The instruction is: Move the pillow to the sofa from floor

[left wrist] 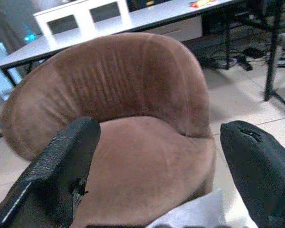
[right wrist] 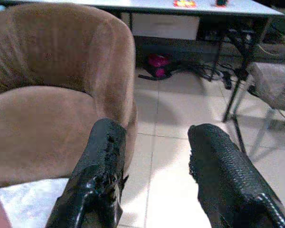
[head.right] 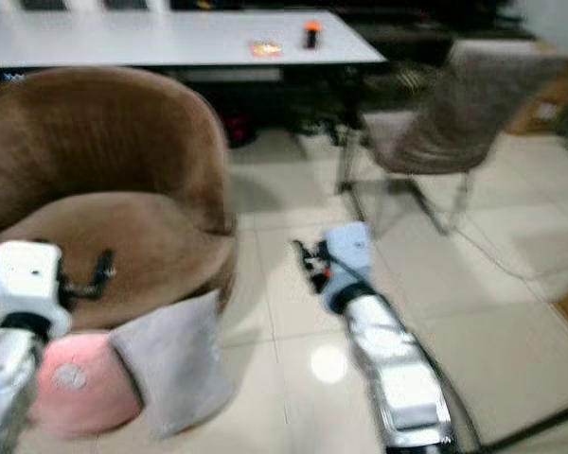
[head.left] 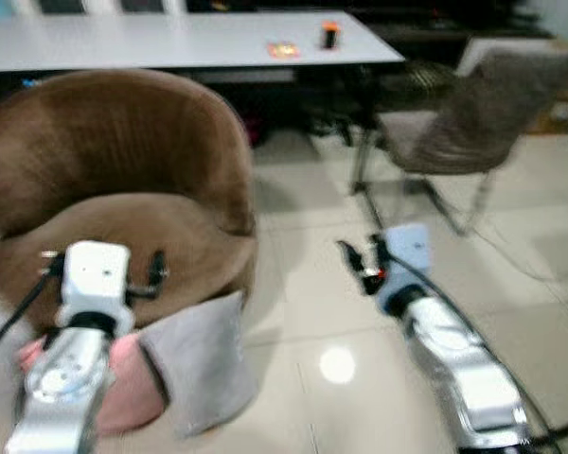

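Observation:
A grey pillow stands on the tiled floor, leaning against the front of the brown round sofa chair. A pink pillow lies beside it, partly hidden behind my left arm. My left gripper hovers over the front of the sofa seat, above the pillows, open with nothing between its fingers. My right gripper is over bare floor to the right of the sofa, also open and empty; its fingers frame the tiled floor, with the sofa's right edge and a corner of the grey pillow to the left.
A long white table stands behind the sofa with an orange-topped bottle and a small flat item on it. A grey metal-legged chair stands at the right. Cables run across the floor beneath the table and chair.

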`<state>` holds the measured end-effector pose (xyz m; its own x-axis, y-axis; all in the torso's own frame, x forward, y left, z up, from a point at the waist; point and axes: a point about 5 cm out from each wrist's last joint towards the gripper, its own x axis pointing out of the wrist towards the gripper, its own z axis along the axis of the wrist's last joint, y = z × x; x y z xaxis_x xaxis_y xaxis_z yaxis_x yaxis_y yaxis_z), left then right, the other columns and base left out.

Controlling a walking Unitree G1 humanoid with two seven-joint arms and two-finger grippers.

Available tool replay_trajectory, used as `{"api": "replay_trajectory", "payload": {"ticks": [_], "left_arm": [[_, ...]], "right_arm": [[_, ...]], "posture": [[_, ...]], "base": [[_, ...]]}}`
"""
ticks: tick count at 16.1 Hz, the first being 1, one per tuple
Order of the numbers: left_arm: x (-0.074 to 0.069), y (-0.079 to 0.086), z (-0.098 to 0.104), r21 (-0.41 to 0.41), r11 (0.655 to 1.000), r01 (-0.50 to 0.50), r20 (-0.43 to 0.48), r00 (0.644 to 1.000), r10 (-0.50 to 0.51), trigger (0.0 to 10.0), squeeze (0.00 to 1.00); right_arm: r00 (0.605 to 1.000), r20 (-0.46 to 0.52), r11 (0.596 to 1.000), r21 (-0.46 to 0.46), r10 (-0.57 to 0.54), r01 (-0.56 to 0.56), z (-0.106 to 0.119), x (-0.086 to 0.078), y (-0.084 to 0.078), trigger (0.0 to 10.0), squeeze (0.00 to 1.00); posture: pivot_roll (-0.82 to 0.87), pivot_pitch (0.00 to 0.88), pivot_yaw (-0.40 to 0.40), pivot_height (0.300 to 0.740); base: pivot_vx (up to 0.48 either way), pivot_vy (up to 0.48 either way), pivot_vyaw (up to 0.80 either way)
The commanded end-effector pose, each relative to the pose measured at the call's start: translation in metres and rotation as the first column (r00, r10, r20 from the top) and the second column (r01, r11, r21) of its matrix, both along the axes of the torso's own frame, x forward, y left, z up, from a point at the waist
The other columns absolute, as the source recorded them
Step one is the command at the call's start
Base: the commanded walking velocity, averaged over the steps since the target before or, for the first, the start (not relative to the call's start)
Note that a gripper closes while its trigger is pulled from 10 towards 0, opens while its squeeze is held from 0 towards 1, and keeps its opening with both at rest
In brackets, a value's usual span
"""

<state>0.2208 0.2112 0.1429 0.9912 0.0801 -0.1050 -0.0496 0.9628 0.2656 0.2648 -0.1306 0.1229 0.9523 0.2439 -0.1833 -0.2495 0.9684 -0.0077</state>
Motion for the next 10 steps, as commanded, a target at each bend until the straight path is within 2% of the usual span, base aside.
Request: {"api": "replay_trajectory", "payload": {"ticks": [1, 2, 3, 6, 10], "left_arm": [[-0.0003, 0.0057, 0.0012, -0.003, 1.0, -0.029, 0.008, 1.0, 0.029, 10.0, 0.0], [-0.0004, 0.0062, 0.0013, -0.011, 0.999, -0.031, 0.008, 0.999, 0.031, 10.0, 0.0], [-0.0006, 0.0068, 0.0016, -0.033, 0.999, -0.026, 0.012, 1.0, 0.027, 10.0, 0.0], [-0.0007, 0.0075, 0.0004, -0.036, 0.999, -0.022, 0.015, 1.0, 0.023, 10.0, 0.0], [0.0003, 0.0064, 0.0014, -0.044, 0.999, -0.011, 0.021, 1.0, 0.012, 10.0, 0.0]], "right_arm": [[0.998, 0.014, 0.998, 0.019, -0.056, 0.055, 0.0036, 0.0011, -0.0054, 10.0, 0.0], [0.997, 0.017, 0.997, 0.025, -0.071, 0.071, 0.004, 0.0012, -0.0069, 10.0, 0.0], [0.994, 0.025, 0.994, 0.042, -0.105, 0.104, 0.0052, 0.0018, -0.01, 10.0, 0.0], [0.993, 0.036, 0.994, -0.002, -0.109, 0.109, 0.0042, 0.0028, -0.01, 10.0, 0.0], [0.995, 0.034, 0.995, -0.015, -0.094, 0.095, 0.0032, 0.003, -0.0068, 10.0, 0.0]], "posture": [[-0.06, 0.0, -0.018, 0.74], [-0.07, 0.0, -0.018, 0.74], [-0.07, 0.0, -0.017, 0.74], [-0.07, 0.0, -0.015, 0.74], [-0.07, 0.0, -0.013, 0.74]], "base": [[0.0, 0.0, 0.8], [0.0, 0.0, 0.8], [0.0, 0.0, 0.0], [0.278, 0.0, 0.0], [0.3, 0.0, 0.0]]}}
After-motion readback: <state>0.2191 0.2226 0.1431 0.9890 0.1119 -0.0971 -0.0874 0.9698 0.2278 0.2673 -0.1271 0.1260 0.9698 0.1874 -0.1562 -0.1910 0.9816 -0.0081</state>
